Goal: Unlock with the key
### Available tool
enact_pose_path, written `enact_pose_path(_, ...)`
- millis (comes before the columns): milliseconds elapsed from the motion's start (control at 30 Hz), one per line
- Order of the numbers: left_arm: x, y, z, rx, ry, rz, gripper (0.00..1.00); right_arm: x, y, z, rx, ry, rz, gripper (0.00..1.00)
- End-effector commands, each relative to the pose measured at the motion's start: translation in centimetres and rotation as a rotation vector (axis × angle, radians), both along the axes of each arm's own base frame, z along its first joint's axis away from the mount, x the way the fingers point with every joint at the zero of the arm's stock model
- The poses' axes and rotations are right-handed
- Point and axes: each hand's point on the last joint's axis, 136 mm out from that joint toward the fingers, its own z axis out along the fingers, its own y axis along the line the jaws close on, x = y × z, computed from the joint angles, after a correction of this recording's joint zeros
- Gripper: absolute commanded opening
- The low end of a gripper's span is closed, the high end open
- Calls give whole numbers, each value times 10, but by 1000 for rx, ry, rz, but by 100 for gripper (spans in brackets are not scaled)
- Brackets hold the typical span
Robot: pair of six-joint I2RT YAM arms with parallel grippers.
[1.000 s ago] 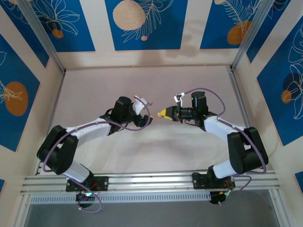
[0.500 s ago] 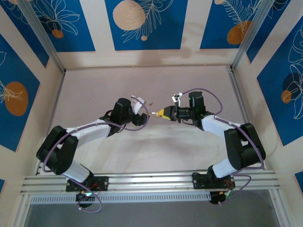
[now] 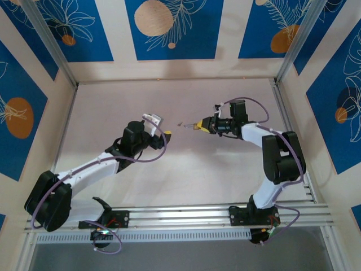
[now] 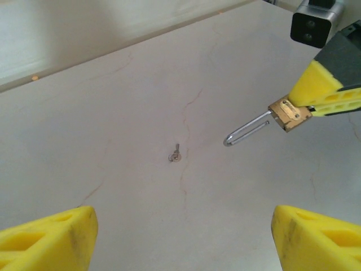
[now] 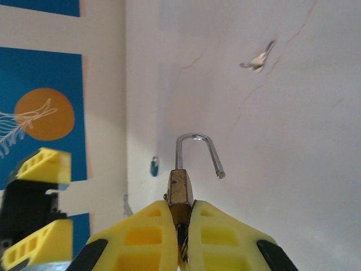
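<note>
Top external view: find the key lying flat on the pale table, out in the open between the two grippers and touching neither. Too small there to tell head from blade. To its left, note the left gripper, up off the table, jaws spread wide and holding nothing. To its right, note the right gripper, pointing left toward the key and clamped tight on the brass padlock.

From the left wrist: look down between two yellow fingertips set far apart at the bottom corners, onto the key just beside a hairline crack in the tabletop. Looks to have a ring-shaped head nearest the camera and a short blade pointing away. Up and to the right, see the padlock pinched by its body and held clear of the table, with the silver shackle sticking out toward the key but well short of it. One leg seated in the body, the other end hanging free. Cannot read any stamp or brand on the brass face.

From the right wrist: see the yellow fingers pressed together on the padlock's broad faces, shackle hooked open beyond them, key farther out on the table. Behind it all, blue wall panels printed with white leaves and orange discs.
</note>
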Motion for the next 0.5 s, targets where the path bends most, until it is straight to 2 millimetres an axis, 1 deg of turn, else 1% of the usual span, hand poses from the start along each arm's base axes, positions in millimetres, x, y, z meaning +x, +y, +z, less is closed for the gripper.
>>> enact_pose_path(0, 4, 5, 2, -4, -9, 27, 80, 6, -7, -19, -66, 8, 20, 9)
enact_pose_path(133, 5, 3, 3, -7, -11, 23, 80, 12, -15, -34, -73, 37, 16, 9)
enact_pose_path(333, 6, 0, 5, -7, -10, 9, 80, -1, -25, -53, -104, 96, 25, 9)
enact_pose_path(467, 10, -3, 6, -3, -11, 4, 79, -11, -26, -65, -99, 124, 30, 9)
